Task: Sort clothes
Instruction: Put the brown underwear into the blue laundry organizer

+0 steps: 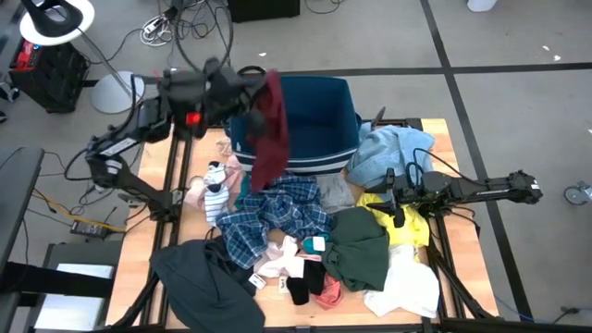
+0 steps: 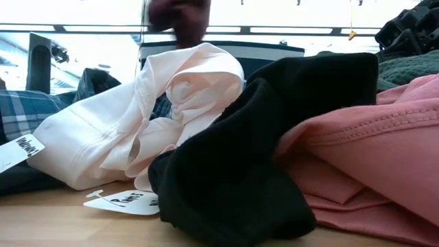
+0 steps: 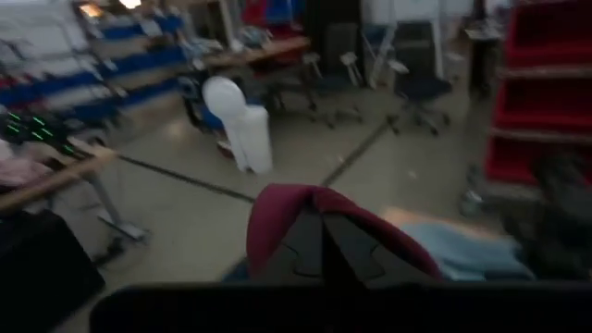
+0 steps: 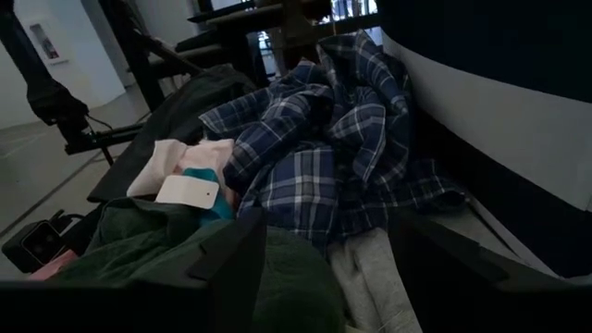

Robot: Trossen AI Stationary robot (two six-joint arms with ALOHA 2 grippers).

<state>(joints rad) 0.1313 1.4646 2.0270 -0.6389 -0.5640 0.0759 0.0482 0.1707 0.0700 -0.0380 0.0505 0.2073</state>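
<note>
The left end effector [image 1: 262, 85], at upper centre of the high view, is clamped on a maroon garment [image 1: 269, 139] that hangs over the near rim of the navy bin [image 1: 319, 148]; to do this well it should carry the cloth fully over the bin's opening before letting go, so the tail does not drape over the rim. The bin's visible floor looks bare, while the other clothes [image 1: 277, 217] lie heaped on the desk [image 1: 139, 236] below it. The right end effector [image 1: 393, 199] rests with fingers apart at right of centre, holding nothing.

Soft matt cloth garments [image 1: 277, 217] on wood table [image 1: 139, 236].
</note>
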